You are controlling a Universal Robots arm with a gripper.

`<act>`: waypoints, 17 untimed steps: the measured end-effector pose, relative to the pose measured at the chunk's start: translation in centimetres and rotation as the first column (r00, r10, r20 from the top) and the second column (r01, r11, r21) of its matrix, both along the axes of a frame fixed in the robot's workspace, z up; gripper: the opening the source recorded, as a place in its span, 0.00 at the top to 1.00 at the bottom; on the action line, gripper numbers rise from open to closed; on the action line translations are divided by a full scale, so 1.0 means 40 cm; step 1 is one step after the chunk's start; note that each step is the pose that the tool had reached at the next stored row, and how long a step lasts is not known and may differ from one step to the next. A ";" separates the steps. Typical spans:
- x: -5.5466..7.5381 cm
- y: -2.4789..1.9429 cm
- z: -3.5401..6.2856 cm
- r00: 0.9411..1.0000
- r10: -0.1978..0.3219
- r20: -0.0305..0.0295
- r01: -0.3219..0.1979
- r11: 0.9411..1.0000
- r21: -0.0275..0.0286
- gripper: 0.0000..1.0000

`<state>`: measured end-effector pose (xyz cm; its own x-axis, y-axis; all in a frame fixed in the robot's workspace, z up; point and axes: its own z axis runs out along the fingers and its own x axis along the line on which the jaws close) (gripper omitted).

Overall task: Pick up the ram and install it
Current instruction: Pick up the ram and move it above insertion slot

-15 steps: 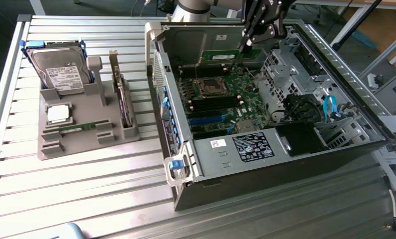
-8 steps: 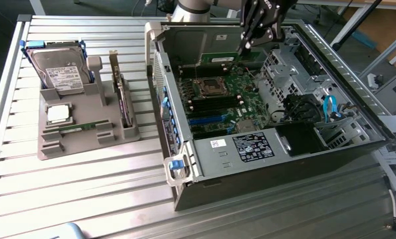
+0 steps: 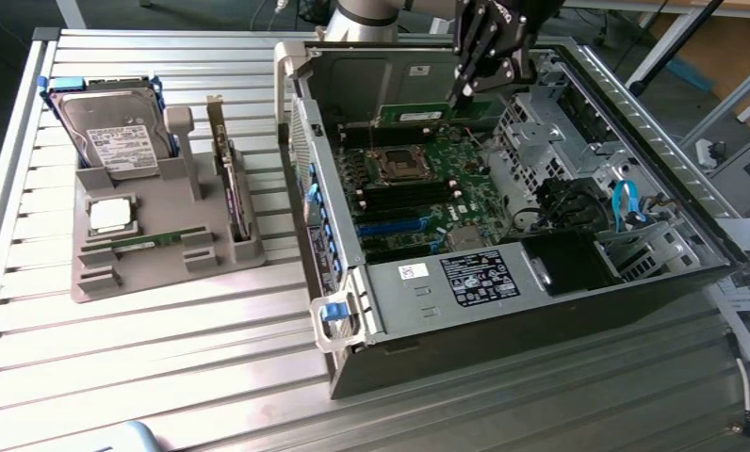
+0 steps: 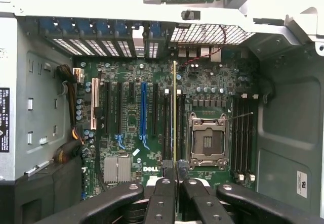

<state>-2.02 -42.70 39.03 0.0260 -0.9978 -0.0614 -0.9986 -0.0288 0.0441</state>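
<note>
Slatted metal table (image 3: 161, 358) carried an open computer case (image 3: 676, 273) and a grey holder (image 3: 161, 273) with a hard drive (image 3: 118, 132). Over the motherboard (image 4: 131, 133), the hand (image 4: 175, 173) pinched the ram (image 4: 174, 113), its long axis parallel to the black memory slots (image 4: 166, 128) below, apparently not yet seated.

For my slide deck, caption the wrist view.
Gripper shut on the ram, held edge-on over the motherboard inside the open case.

From here I count one computer case (image 3: 526, 311), one motherboard (image 4: 202, 80) with one blue slot (image 4: 143, 107), two rams (image 4: 175, 107), one gripper (image 4: 175, 169), one hard drive (image 3: 122, 137), one processor chip (image 3: 111, 215), one upright card (image 3: 231, 179), one grey holder (image 3: 161, 273), one table (image 3: 161, 367).
</note>
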 end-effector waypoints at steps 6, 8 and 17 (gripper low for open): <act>0.002 0.000 0.000 1.000 0.000 0.000 0.000 1.000 0.000 0.88; 0.008 0.000 -0.001 1.000 0.000 0.000 0.000 1.000 0.000 0.88; 0.028 0.000 0.000 1.000 0.000 0.000 0.000 1.000 0.000 0.88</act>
